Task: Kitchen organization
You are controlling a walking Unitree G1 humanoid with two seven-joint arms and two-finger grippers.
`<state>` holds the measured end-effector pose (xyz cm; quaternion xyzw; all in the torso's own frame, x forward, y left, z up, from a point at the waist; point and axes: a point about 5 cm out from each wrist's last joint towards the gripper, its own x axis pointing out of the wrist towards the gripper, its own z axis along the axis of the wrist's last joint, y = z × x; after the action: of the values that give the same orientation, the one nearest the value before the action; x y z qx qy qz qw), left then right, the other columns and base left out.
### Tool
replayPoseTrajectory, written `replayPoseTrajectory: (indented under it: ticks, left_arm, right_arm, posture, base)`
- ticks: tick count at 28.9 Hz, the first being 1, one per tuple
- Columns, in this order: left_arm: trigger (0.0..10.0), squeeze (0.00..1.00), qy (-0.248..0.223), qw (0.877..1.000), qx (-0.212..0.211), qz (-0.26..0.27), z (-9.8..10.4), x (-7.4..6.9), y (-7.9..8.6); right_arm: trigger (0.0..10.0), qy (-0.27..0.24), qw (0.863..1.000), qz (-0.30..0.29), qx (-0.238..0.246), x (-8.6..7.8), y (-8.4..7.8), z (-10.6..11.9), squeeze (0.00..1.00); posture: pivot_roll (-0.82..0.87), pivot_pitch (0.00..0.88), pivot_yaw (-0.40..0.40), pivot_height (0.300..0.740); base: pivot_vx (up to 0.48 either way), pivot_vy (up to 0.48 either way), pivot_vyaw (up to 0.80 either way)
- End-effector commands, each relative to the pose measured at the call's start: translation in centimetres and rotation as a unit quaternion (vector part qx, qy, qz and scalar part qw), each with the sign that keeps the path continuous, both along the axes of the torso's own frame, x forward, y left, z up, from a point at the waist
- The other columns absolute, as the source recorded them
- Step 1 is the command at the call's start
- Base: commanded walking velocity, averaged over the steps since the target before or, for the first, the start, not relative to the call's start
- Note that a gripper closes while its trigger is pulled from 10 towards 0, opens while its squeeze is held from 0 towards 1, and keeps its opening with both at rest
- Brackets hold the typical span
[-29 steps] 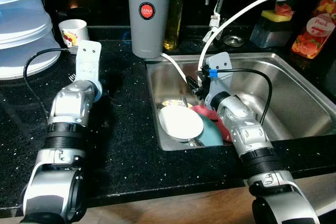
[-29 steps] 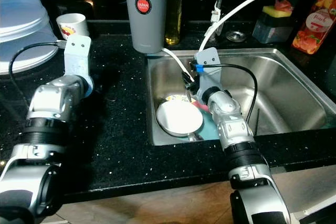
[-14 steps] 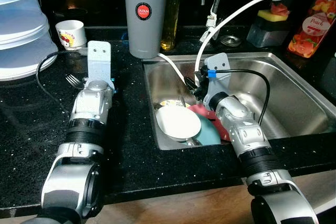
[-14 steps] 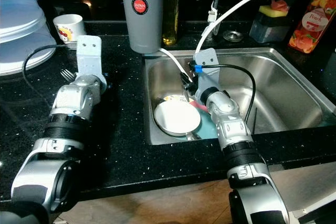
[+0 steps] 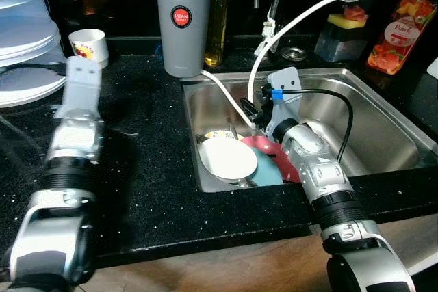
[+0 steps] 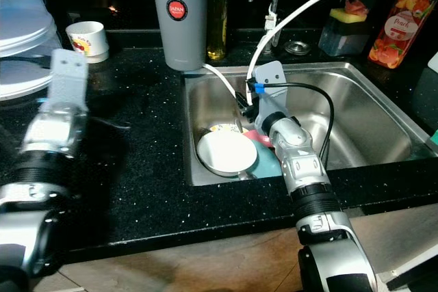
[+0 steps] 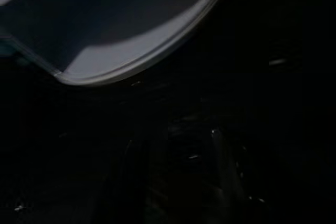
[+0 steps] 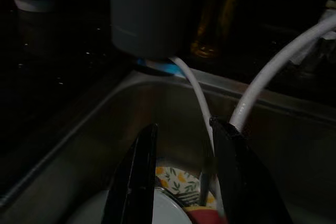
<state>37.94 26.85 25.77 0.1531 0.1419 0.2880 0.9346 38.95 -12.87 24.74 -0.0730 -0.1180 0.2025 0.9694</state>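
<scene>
1. Looking from the far left, I see white covers stacked on the black counter, and a small white cup with a printed picture stands just beside them, toward the back.
2. My left arm lies stretched over the counter in front of the cup, and it looks blurred. In the left wrist view the left gripper is very dark above the counter, next to the rim of a cover; I cannot tell how its fingers stand.
3. A tall grey canister with a red round label stands at the back, near the left corner of the sink. A bottle of yellow oil is just behind it.
4. In the left part of the sink, dishes are piled: a white plate on top, a patterned dish under its far edge, and a teal plate and a red one to its right.
5. My right gripper hangs over this pile. Its fingers are a little apart and hold nothing. A white hose passes close by them.
6. A sponge holder and an orange soap bottle stand behind the sink on the right.
</scene>
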Motion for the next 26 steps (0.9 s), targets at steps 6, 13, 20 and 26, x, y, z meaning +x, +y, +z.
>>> replayPoseTrajectory:
  ticks: [6,13,20,26]
  left_arm:
    - [10.0,0.00,-0.006,0.993,-0.059,-0.104,0.0,0.5,-3.6]
    - [10.0,0.00,-0.024,0.964,-0.046,-0.261,-0.8,0.3,-6.0]
    - [10.0,0.00,-0.012,0.971,-0.146,-0.189,-1.2,-0.2,-3.2]
    - [10.0,0.00,-0.023,0.971,-0.159,-0.179,-1.4,-0.6,-2.0]
  right_arm:
    - [10.0,0.001,1.000,0.001,0.001,0.1,-0.1,-0.1,0.00]
    - [10.0,-0.001,1.000,-0.001,0.000,0.1,-0.3,0.0,0.00]
    - [10.0,-0.002,1.000,-0.002,-0.001,0.1,-0.4,0.0,0.00]
    - [10.0,-0.003,1.000,0.002,0.000,0.1,-0.1,0.0,0.00]
  posture:
    - [0.08,0.119,-0.047,0.740]
    - [0.08,0.117,-0.043,0.740]
    - [0.08,0.117,-0.043,0.740]
    - [0.07,0.103,-0.049,0.740]
  base:
    - [0.000,0.000,0.00]
    - [0.000,0.000,0.00]
    - [0.000,0.000,0.00]
    - [0.000,0.000,0.00]
